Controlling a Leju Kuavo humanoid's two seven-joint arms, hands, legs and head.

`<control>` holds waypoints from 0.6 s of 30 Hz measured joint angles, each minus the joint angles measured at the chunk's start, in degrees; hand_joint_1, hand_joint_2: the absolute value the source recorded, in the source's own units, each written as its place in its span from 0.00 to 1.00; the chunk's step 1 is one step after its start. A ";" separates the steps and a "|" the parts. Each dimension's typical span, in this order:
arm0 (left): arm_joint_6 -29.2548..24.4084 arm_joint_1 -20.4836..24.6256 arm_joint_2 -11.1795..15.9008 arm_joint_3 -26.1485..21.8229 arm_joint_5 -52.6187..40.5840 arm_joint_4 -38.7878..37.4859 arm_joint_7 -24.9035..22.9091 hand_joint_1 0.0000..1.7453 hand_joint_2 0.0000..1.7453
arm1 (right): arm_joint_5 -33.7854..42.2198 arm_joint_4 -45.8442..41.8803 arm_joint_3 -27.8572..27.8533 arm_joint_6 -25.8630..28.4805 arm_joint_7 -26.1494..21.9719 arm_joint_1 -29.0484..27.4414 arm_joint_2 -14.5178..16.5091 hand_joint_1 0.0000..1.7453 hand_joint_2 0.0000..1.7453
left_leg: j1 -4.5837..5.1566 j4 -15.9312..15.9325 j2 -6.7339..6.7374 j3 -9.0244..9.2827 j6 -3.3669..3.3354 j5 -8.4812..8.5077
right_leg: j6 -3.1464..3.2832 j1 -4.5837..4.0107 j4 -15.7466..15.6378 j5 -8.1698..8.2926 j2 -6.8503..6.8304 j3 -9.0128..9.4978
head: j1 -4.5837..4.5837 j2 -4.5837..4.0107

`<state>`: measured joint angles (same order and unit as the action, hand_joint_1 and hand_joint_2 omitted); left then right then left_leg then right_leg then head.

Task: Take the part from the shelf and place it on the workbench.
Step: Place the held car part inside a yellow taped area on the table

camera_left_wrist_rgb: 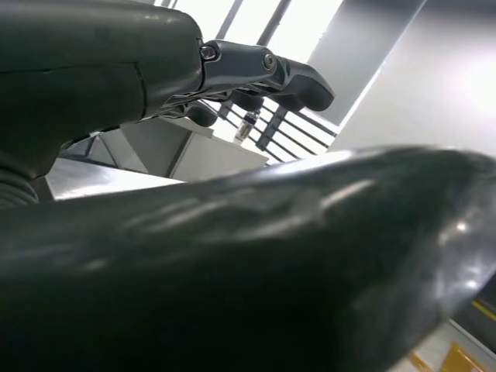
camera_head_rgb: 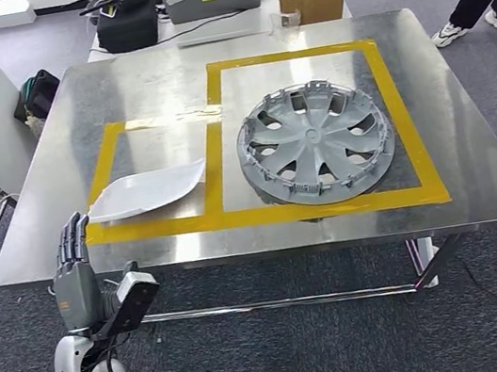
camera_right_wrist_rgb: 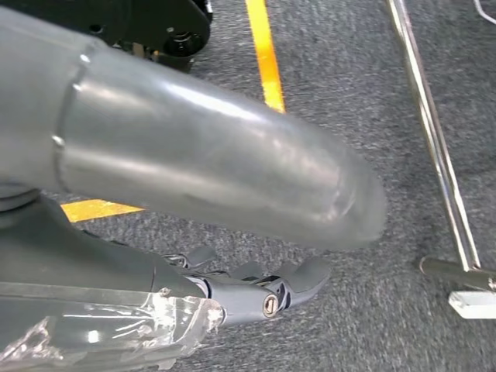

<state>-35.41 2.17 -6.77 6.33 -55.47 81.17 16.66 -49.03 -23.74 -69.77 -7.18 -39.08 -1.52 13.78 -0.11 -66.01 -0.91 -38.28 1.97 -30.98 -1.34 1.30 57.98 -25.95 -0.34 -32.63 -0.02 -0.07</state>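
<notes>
Two parts on workbench (camera_head_rgb: 141,80), left hand (camera_head_rgb: 74,263) empty beside it, right hand (camera_right_wrist_rgb: 257,291) above carpet

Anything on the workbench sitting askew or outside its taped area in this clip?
Mostly tidy. The hubcap lies inside the larger yellow-taped rectangle. The white panel sits in the smaller taped box, but tilted, and its near corner reaches the tape at the left. The pale patch on the tape's top edge is glare. No damage visible.
</notes>
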 joint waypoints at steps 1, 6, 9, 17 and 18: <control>-0.01 -0.15 0.05 -0.20 0.08 0.03 0.10 0.00 0.00 | -0.04 -0.12 -0.17 -0.01 0.00 0.01 0.03 0.00 0.00 | -0.07 -3.77 0.07 -1.08 0.23 -1.97 | 0.08 -0.05 0.02 0.46 -0.59 -0.64 | -0.01 0.00; -0.02 -0.52 0.04 -0.52 0.34 0.20 0.17 0.00 0.00 | -0.16 -0.55 -0.72 -0.08 0.02 0.21 0.07 0.00 0.00 | -0.58 1.23 2.42 6.26 0.73 1.64 | -0.62 -0.25 0.12 2.64 -3.42 -3.24 | -0.04 0.00; -0.24 -0.29 -0.04 -0.65 1.55 0.58 0.42 0.00 0.00 | -0.31 -0.90 -0.96 -0.56 0.04 0.22 0.20 0.00 0.00 | -0.25 10.22 5.26 11.97 -0.09 1.63 | -1.60 -0.46 0.20 3.91 -4.89 -3.71 | -0.08 0.00; -0.78 -3.11 -1.26 -9.20 25.59 -2.24 11.57 0.00 0.00 | -3.50 -0.99 -3.84 -5.27 0.51 -0.22 0.91 0.00 0.00 | 0.67 10.81 0.42 6.65 -3.42 6.13 | -2.18 -0.70 14.85 -7.73 0.16 -7.75 | -0.05 0.00; -0.67 -3.49 -1.45 -10.69 27.08 -3.25 12.84 0.00 0.00 | -4.04 -0.97 -4.19 -5.56 0.53 -0.11 0.91 0.00 0.00 | 0.88 10.76 -0.28 5.73 -3.47 6.82 | -1.75 -1.02 16.55 -7.94 0.28 -7.51 | -0.09 0.00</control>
<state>-36.09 -1.32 -8.22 -4.36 -28.39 77.91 29.51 -53.06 -24.70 -73.96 -12.74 -38.55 -1.63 14.69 0.76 -55.25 -1.20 -32.55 -1.50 -24.16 -3.09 0.28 74.53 -33.89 -0.06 -40.14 -0.10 -0.07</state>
